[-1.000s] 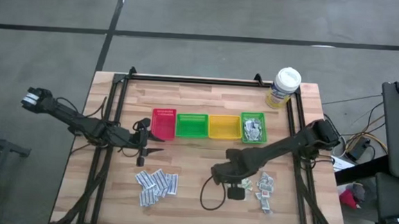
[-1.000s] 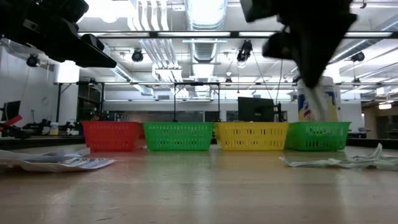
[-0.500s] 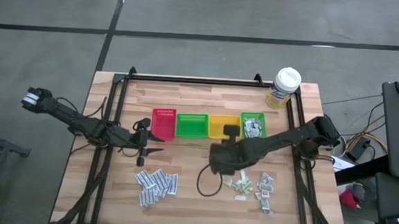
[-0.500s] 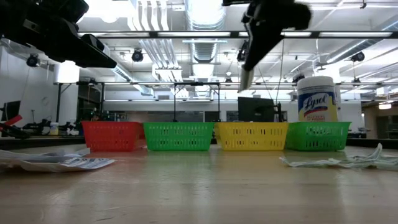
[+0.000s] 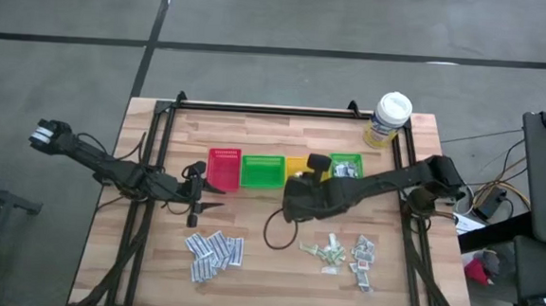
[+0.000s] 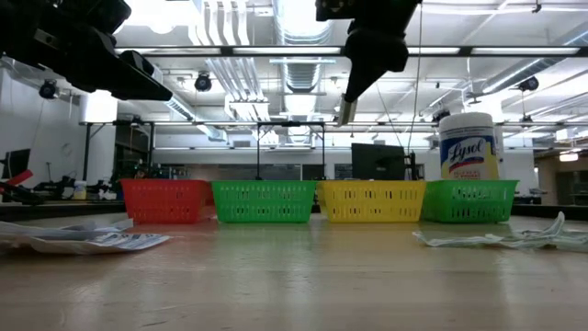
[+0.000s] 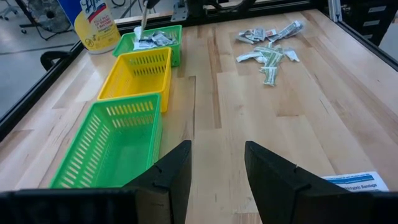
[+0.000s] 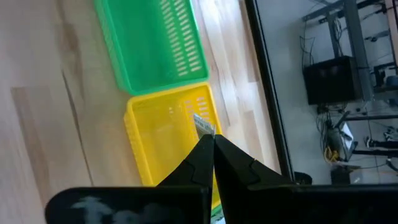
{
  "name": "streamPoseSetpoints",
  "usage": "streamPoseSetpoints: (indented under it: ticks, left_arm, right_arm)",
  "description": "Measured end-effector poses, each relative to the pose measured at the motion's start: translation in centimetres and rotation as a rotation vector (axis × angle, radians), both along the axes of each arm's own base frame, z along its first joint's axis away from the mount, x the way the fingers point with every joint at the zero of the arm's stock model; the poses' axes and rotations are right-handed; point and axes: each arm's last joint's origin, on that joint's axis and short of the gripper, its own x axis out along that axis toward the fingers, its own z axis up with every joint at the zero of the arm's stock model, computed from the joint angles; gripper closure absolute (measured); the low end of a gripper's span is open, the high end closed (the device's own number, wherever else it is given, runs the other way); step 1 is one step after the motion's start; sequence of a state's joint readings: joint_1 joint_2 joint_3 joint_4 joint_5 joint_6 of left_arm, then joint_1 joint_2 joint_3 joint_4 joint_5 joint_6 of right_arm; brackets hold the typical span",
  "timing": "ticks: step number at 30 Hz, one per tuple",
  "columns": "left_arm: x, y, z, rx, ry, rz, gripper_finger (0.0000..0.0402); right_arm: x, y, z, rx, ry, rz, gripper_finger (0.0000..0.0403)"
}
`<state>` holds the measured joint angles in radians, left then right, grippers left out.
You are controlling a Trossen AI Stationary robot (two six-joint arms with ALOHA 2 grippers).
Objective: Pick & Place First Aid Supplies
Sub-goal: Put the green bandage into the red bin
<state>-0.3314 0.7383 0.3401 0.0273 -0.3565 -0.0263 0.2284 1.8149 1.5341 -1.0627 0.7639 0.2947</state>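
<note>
Nearest the table's front edge lie two loose scatters: a white-blue heap of sachets (image 5: 214, 253) on the left and a mixed pile of sachets (image 5: 347, 254) on the right, with pale green and white-red pieces among them, though from above their print is too small to read. From table height both heaps flatten to thin slivers at the picture's sides. Behind them the left gripper (image 5: 215, 206) hangs just in front of the red bin (image 5: 223, 169), its fingers (image 7: 175, 176) spread apart with nothing between them; it sits where it did a second ago. The right gripper (image 8: 212, 142) is pressed together on one small pale sachet (image 8: 204, 125), which sticks out past the fingertips above the yellow bin (image 8: 166, 137); what is printed on it cannot be made out. A second ago this gripper was down at the right-hand pile; now it has swung up and back to the row of bins, and the arm hides much of the yellow bin from above. Beyond are the middle green bin (image 5: 262, 171), the far-right green bin (image 5: 346, 167) already holding sachets, and the wipes tub (image 5: 388, 119) at the back corner.
</note>
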Motion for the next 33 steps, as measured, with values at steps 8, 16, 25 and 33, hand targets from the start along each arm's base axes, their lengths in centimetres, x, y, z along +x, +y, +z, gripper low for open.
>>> streamPoseSetpoints:
  ticks: [8,16,25,33]
  left_arm:
    - [0.0,0.0,0.0,0.003,0.001,-0.001,0.0252]
    - [0.0,0.0,0.0,0.003,0.0,-0.001,0.0252]
    - [0.0,0.0,0.1,0.005,-0.01,0.006,0.0252]
    - [0.1,0.0,0.3,-0.004,-0.037,0.005,0.0252]
  right_arm:
    - [1.0,-1.4,0.2,0.012,-0.075,-0.028,0.0394]
    - [2.5,-2.4,0.7,0.066,-0.172,0.021,0.0394]
    - [4.6,-2.0,1.8,0.198,-0.311,0.254,0.0394]
    - [6.1,-1.2,2.1,0.318,-0.416,0.455,0.0394]
